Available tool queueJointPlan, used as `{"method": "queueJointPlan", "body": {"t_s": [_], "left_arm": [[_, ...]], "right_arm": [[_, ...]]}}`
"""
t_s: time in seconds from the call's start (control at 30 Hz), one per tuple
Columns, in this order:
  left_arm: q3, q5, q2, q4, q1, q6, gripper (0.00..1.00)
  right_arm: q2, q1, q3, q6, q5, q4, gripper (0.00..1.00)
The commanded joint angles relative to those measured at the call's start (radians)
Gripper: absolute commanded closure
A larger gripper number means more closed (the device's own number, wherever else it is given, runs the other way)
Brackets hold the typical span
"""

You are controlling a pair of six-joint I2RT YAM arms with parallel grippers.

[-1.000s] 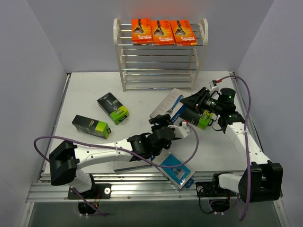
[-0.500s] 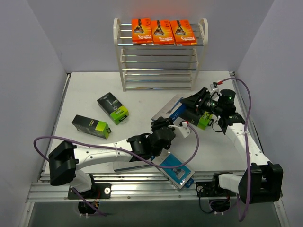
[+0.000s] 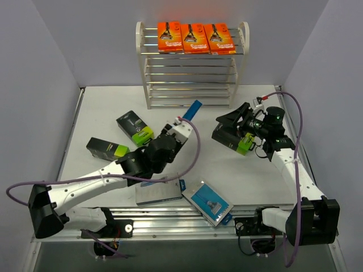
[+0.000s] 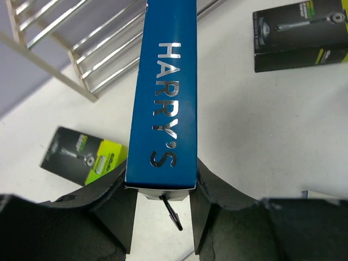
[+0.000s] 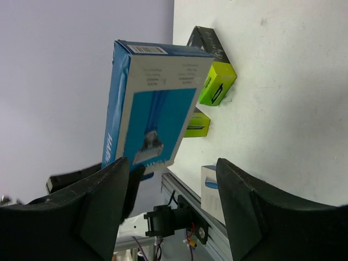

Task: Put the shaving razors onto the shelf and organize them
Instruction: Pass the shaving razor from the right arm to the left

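My left gripper (image 3: 182,120) is shut on a blue razor pack (image 3: 193,109) and holds it edge-on above the table, in front of the shelf (image 3: 193,85). In the left wrist view the pack (image 4: 163,92) sits clamped between the fingers (image 4: 117,209). My right gripper (image 3: 226,128) is open and empty, high above a black-and-lime box (image 3: 245,144). Three orange cards (image 3: 194,38) lie on the shelf's top tier. Two more black-and-lime boxes (image 3: 135,129) (image 3: 109,150) lie at the left. Two blue/grey packs (image 3: 160,191) (image 3: 211,202) lie near the front edge.
The shelf's lower tiers (image 3: 191,72) of silver rods hold nothing. Grey walls close in the table (image 3: 187,161) on the left, back and right. A metal rail (image 3: 170,226) runs along the front edge. Purple cables loop from both arms.
My left gripper has lifted the blue pack away from the right gripper, carried it left and back toward the shelf, and turned it on edge. The right arm has barely moved.
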Motion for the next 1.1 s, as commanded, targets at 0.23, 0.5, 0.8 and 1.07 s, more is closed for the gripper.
{"method": "queueJointPlan", "body": {"t_s": [0.23, 0.5, 0.8, 1.07], "left_arm": [[-0.131, 0.556, -0.292, -0.03, 0.494, -0.668, 0.98], [-0.309, 1.001, -0.376, 0.322, 0.837, -1.098, 0.98], [-0.531, 1.179, -0.309, 0.864, 0.996, -1.439, 0.97], [-0.542, 1.153, -0.267, 1.002, 0.996, -1.498, 0.97]], "right_arm": [[-0.06, -0.018, -0.067, 0.033, -0.007, 0.16, 0.36], [-0.101, 0.053, -0.096, 0.002, 0.027, 0.218, 0.32], [-0.05, 0.358, -0.13, 0.098, 0.22, 0.455, 0.31], [0.064, 0.519, -0.087, 0.107, 0.363, 0.493, 0.31]]}}
